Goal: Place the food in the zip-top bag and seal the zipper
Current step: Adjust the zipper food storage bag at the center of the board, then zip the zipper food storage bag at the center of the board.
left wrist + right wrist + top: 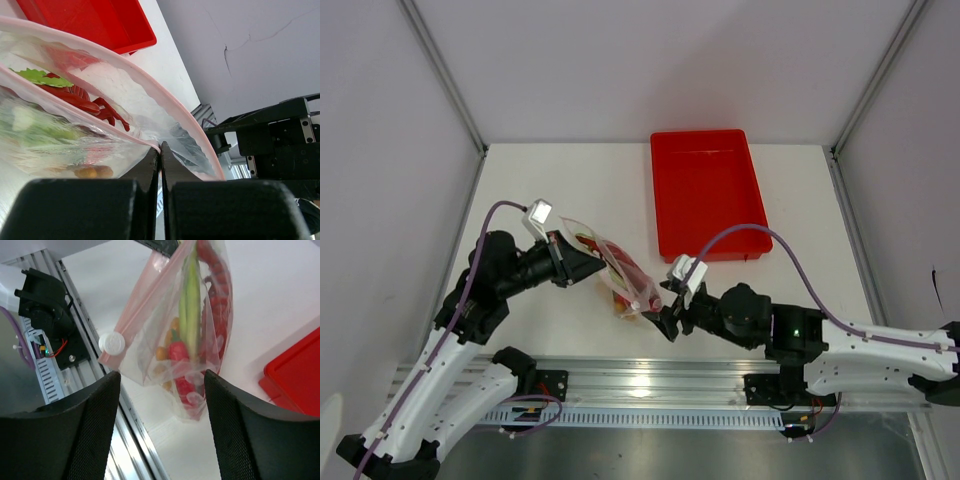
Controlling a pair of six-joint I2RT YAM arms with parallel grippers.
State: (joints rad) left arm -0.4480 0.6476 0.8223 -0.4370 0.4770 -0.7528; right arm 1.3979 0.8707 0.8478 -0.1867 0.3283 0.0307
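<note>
Over the white bench [570, 190], the zip-top bag [620, 272] holding the food [192, 315] hung from the left tool [160, 150], pinching its zipper [144, 305], right tool [663, 322] spread nearby; recommended: grip white slider [112, 343] squarely, draw straight along.

**A robot test cell in a lab**

We read this as a staged laboratory workspace. A plain white tabletop [570, 190] is boxed in by blank pale-grey wall panels [380, 150] held in slim aluminium corner posts [445, 75]. A white-and-black left robot arm [430, 385] and its matching right robot arm [880, 355] are bolted to a silver slotted aluminium rail [650, 378] along the near edge, trailing thin purple cables [760, 229]. The props we find are a red rectangular plastic tray [705, 190] and plastic toy food [192, 305] inside a clear, pink-edged zip-top bag [620, 272].
</note>
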